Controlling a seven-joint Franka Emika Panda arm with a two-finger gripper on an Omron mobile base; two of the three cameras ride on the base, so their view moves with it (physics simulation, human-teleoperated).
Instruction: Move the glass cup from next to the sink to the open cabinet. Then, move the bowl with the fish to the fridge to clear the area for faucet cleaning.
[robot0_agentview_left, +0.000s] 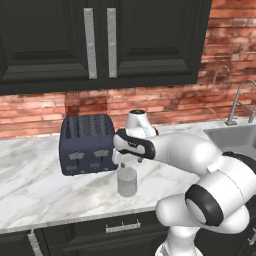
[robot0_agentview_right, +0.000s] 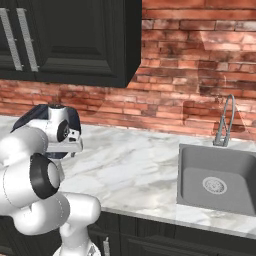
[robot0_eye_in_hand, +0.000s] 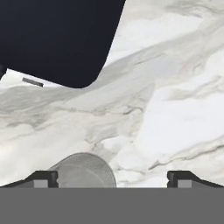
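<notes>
The glass cup (robot0_agentview_left: 127, 181) stands upright on the white marble counter (robot0_agentview_left: 35, 190), just in front of a dark blue toaster (robot0_agentview_left: 87, 144). My gripper (robot0_agentview_left: 125, 164) hangs right above it, pointing down, open. In the hand view the cup (robot0_eye_in_hand: 83, 170) sits low between the fingertips (robot0_eye_in_hand: 41, 178), closer to the left one, and my gripper (robot0_eye_in_hand: 112, 179) holds nothing. The sink (robot0_agentview_right: 220, 180) with its faucet (robot0_agentview_right: 225, 122) lies to the right. The bowl with the fish, the fridge and the open cabinet are out of view.
Black upper cabinets (robot0_agentview_left: 100, 40) with shut doors hang over the toaster. A red brick wall (robot0_agentview_right: 190, 65) backs the counter. A wide stretch of marble (robot0_agentview_right: 130, 165) lies between the arm and the sink. Black base cabinets (robot0_agentview_left: 120, 230) run under the counter edge.
</notes>
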